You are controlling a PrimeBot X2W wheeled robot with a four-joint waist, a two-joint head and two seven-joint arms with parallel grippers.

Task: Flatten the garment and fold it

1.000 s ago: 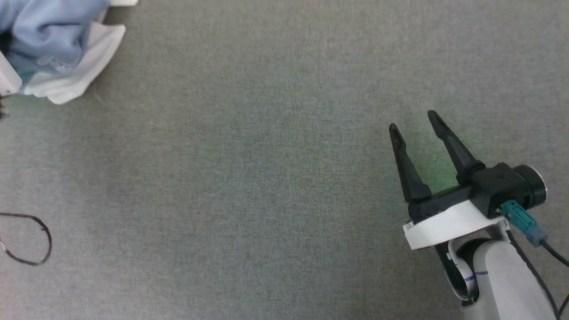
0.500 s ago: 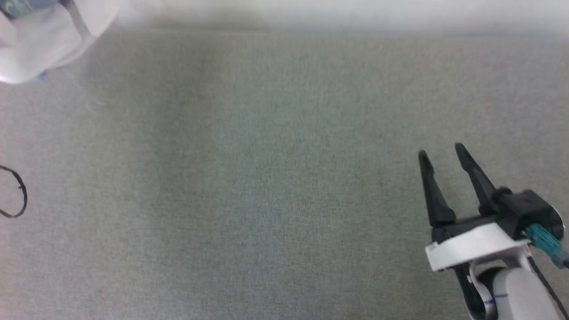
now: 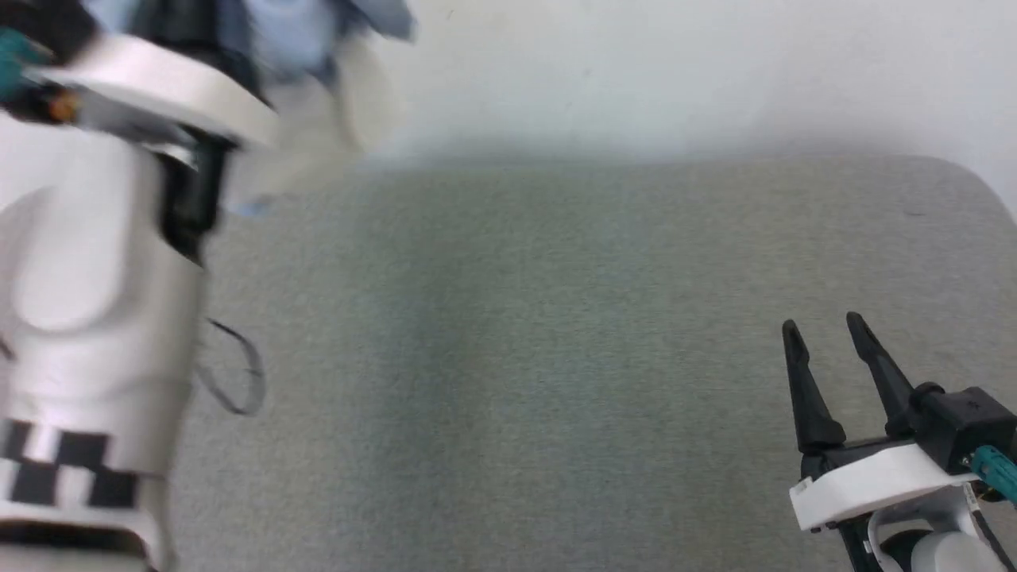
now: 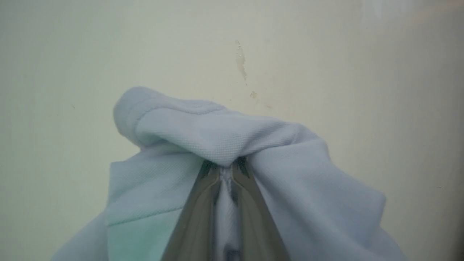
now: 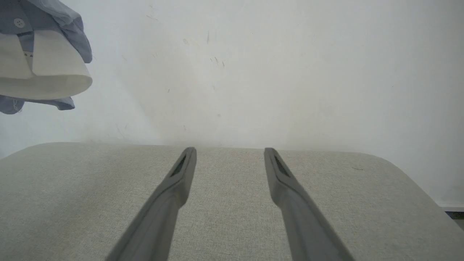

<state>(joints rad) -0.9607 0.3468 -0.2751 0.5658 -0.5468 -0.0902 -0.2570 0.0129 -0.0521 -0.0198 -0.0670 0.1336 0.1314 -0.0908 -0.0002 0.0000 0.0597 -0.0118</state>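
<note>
Grey cloth-covered table (image 3: 556,357), round-cornered

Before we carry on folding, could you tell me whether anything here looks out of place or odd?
The garment hangs bunched from the shut left gripper, clear of the grey table, its white collar dangling, so nothing is flattened yet. A thin dark loop hangs beside the left arm, its own cable.

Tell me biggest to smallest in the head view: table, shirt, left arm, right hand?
1. the table
2. the left arm, though being near the camera makes it look bigger
3. the shirt and the right hand look about alike; the shirt is blurred, so I won't rank them.
</note>
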